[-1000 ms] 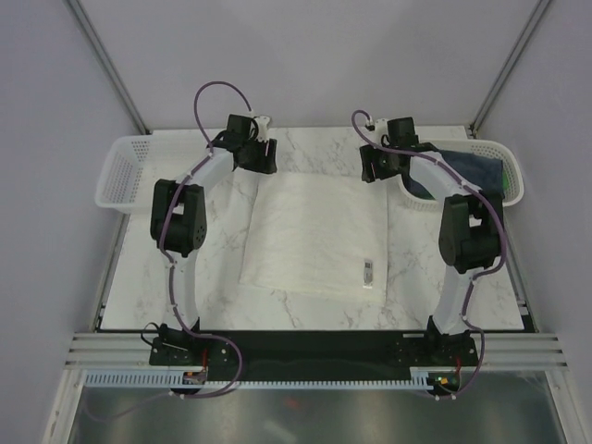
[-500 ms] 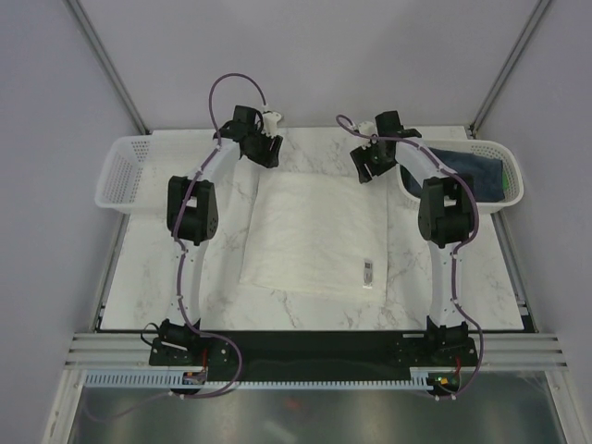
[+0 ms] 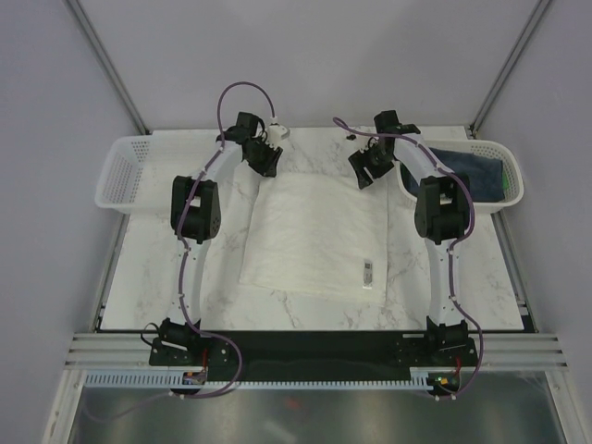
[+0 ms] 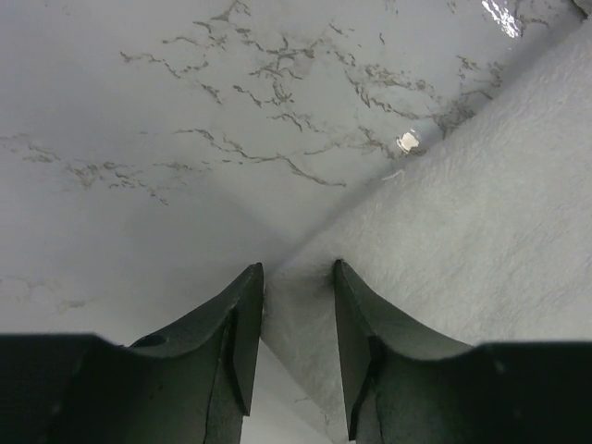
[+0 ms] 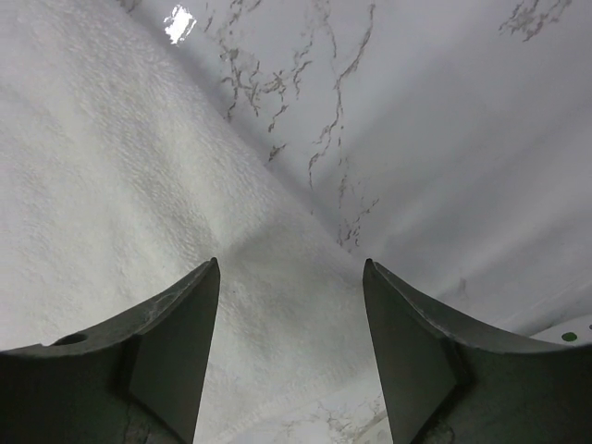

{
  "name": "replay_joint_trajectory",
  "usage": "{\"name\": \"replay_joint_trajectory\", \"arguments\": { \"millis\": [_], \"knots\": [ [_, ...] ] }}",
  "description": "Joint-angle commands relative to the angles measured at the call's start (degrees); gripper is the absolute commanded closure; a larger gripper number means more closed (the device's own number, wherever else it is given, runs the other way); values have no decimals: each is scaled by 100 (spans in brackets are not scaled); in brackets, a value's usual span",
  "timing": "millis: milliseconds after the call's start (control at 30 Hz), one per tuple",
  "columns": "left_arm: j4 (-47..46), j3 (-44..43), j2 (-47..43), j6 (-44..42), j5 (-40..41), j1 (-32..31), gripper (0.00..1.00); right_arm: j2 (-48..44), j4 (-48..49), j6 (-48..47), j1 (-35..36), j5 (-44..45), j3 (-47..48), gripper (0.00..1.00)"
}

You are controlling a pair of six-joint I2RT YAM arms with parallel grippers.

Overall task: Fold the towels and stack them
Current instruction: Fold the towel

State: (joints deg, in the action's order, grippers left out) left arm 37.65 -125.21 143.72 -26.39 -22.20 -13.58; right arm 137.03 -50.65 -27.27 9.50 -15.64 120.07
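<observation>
Cream-white towel [image 3: 314,231] lies spread flat in the middle of the bench [image 3: 148,268] when we look from above. The left end effector [image 3: 264,159] is at its far left corner, and the right end effector [image 3: 363,173] is at its far right corner. The dark blue towel [image 3: 472,171] sits in the basket [image 3: 513,190] on the right. We see a small green one beside it.

From the left wrist, the jaws stand a little apart with the tip of the towel corner between them. We think they do not hold it yet. So little cloth sits there that it could slip out on the way up.

From the right wrist, the jaws stand wide apart over the other corner and hold nothing. A squeeze from there may catch only a thin bit, or none at all. If only one side holds, we think the towel will drag crooked and the fold will come out messy.
</observation>
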Motion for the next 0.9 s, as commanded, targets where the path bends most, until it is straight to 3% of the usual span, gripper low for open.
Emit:
{"name": "replay_joint_trajectory", "arguments": {
  "millis": [0,67,100,133,267,867],
  "knots": [
    [330,-241,156,-498,187,22,56,34,-225,-296,-9,-282,332,28],
    [427,-241,165,-682,399,22,54,139,-357,-367,-9,-273,429,27],
    [445,-206,165,-744,574,14,59,192,-436,-393,-9,-264,595,27],
    [436,-206,191,-840,663,22,80,253,-532,-402,-9,-238,666,27],
    [436,-302,227,-894,901,84,98,394,-595,-499,-27,-150,807,26],
    [296,-188,77,-876,1147,172,98,948,-639,-657,-141,-273,1686,26]
  ]
}}
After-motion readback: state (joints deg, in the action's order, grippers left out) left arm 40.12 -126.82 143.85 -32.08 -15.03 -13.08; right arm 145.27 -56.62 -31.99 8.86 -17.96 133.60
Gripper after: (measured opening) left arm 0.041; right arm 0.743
